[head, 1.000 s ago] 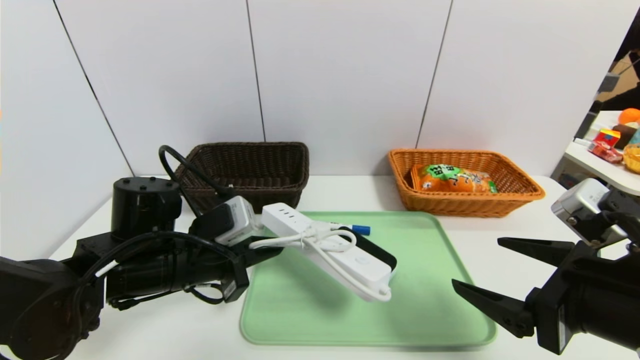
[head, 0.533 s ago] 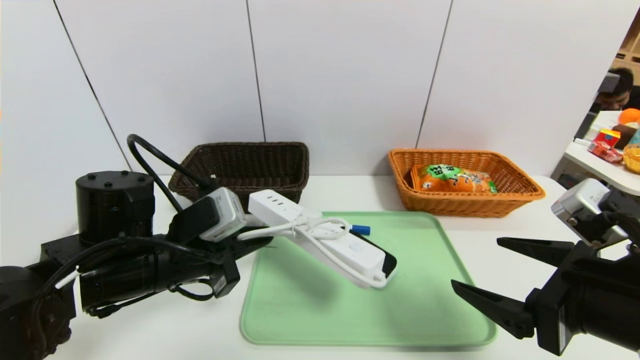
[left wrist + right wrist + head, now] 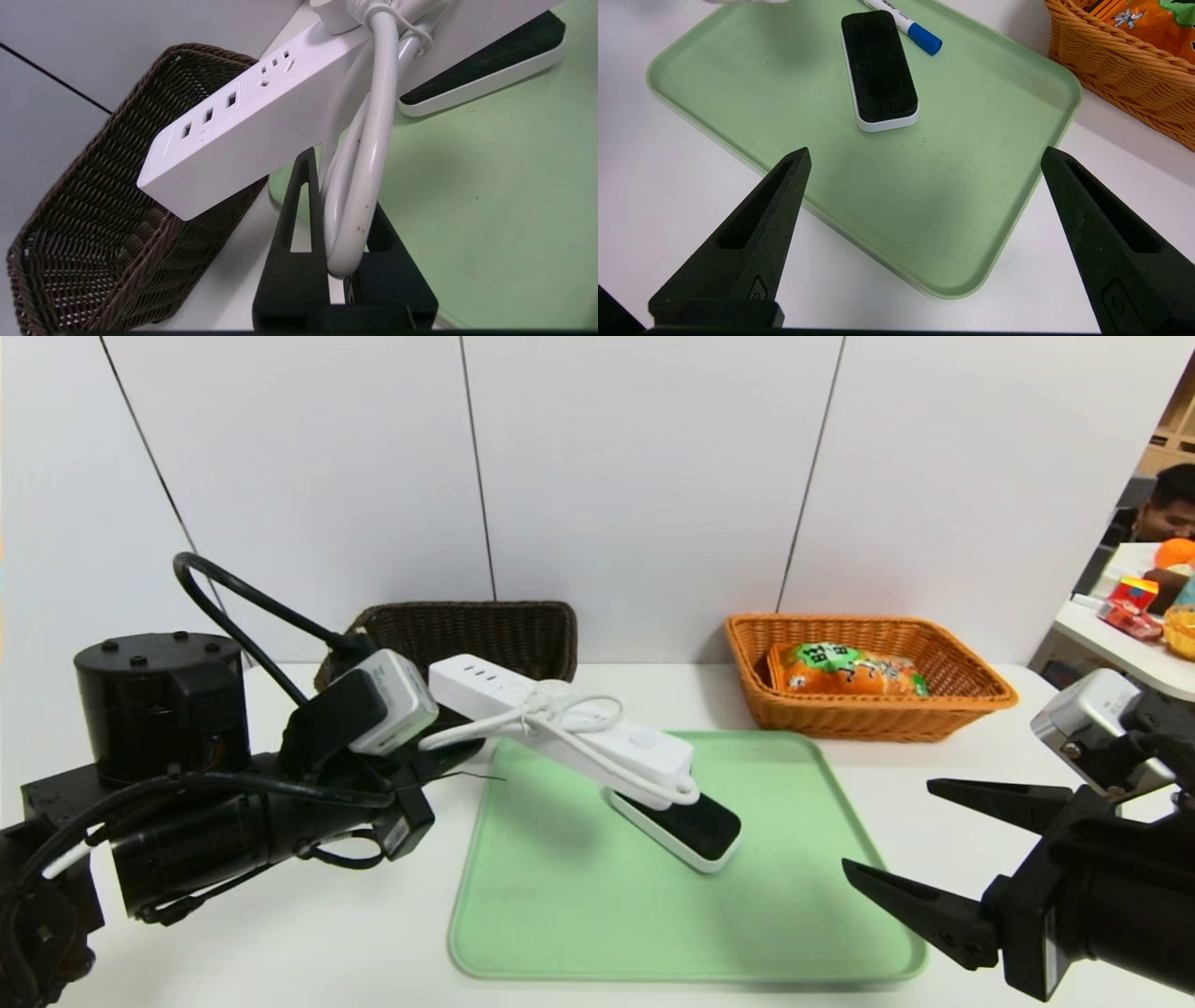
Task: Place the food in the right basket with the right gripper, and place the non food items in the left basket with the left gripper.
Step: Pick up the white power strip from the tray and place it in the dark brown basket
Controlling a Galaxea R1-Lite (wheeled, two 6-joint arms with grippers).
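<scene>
My left gripper (image 3: 464,758) (image 3: 341,186) is shut on the coiled white cord (image 3: 359,177) of the white power strip (image 3: 560,733) (image 3: 243,121). The strip hangs tilted in the air, its socket end just in front of the dark brown left basket (image 3: 504,635) (image 3: 93,224). On the green tray (image 3: 560,915) (image 3: 971,186) lie the black-topped eraser (image 3: 686,821) (image 3: 879,65) and the blue-capped marker (image 3: 908,25). The orange snack bag (image 3: 854,672) lies in the orange-tan right basket (image 3: 971,700). My right gripper (image 3: 887,826) (image 3: 924,151) is open and empty, by the tray's near right corner.
A white wall stands close behind both baskets. A side table (image 3: 1120,635) with colourful items is at the far right, with a person (image 3: 1167,504) behind it. The left arm's black cable (image 3: 243,602) loops up in front of the brown basket.
My left arm has lifted the power strip and carried it left and back toward the brown basket, uncovering the eraser. The right arm has not moved.
</scene>
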